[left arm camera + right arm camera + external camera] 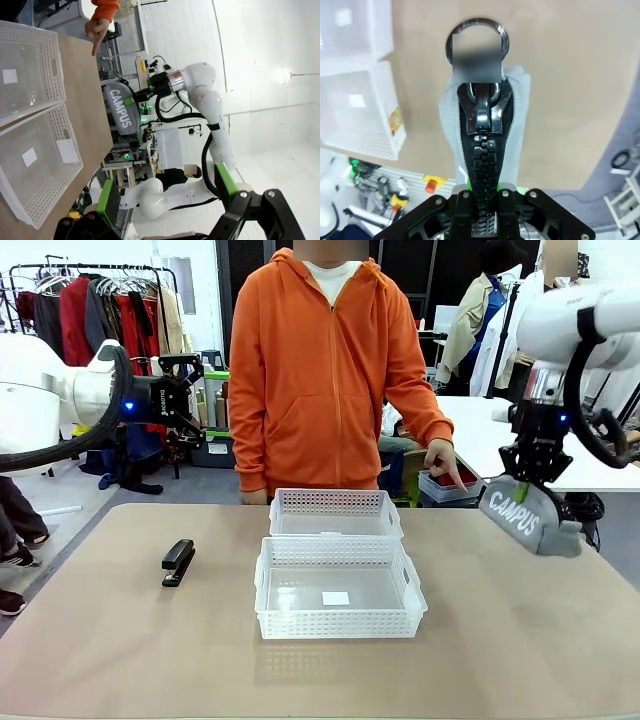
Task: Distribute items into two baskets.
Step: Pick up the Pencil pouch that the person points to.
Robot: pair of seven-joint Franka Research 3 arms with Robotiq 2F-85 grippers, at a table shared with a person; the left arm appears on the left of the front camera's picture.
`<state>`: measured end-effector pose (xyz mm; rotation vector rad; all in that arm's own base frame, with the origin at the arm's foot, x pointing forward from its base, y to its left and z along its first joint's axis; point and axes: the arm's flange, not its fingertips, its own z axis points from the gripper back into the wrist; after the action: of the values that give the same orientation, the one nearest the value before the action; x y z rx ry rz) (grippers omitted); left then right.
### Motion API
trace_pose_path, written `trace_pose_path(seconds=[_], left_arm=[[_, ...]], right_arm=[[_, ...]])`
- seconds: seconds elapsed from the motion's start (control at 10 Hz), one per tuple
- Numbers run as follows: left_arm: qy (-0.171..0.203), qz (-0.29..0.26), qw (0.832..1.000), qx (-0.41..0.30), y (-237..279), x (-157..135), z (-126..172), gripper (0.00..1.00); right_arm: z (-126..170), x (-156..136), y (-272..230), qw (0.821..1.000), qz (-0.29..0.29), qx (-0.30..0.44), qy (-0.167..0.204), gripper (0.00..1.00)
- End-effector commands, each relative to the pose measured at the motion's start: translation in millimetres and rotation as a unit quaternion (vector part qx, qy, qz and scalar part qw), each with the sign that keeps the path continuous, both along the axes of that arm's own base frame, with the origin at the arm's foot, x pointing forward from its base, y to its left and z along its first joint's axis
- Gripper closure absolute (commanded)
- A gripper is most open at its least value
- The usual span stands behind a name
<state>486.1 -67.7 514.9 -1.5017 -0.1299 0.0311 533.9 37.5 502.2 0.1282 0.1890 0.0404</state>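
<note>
Taking the larger basket point(340, 625) as the dial's centre, the left pincer point(195, 400) hangs released and empty high at ten o'clock, above the counter point(120, 660). The black stapler point(178, 562) lies at nine o'clock on the counter, well apart from both baskets. The smaller basket point(335, 502) sits just beyond at twelve; both hold nothing, only a white label on each one's floor. The person's hand point(440, 455) points downward at one o'clock. At two o'clock the right pincer point(527, 472) is clenched on the zip edge of the grey CAMPUS pouch point(525, 515), hanging clear of the counter. Neither item is placed yet; I judge the pouch goes first.
</note>
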Motion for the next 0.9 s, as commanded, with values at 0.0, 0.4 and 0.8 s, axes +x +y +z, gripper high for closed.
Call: trace_pose_path(seconds=[0.0, 0.4, 0.8], left_arm=[[0.0, 0.002, 1.0, -0.001, 1, -2, 2, 0.0], [0.0, 0.002, 1.0, -0.001, 1, -2, 2, 0.0], [0.0, 0.002, 1.0, -0.001, 1, -2, 2, 0.0]], right_arm=[[36, -7, 10, 1.0, -0.003, 0.003, -0.012, 1.0], [115, -30, 35, 0.997, 0.005, -0.004, -0.073, 1.0], [166, -35, 45, 0.992, -0.004, 0.009, -0.122, 1.0]])
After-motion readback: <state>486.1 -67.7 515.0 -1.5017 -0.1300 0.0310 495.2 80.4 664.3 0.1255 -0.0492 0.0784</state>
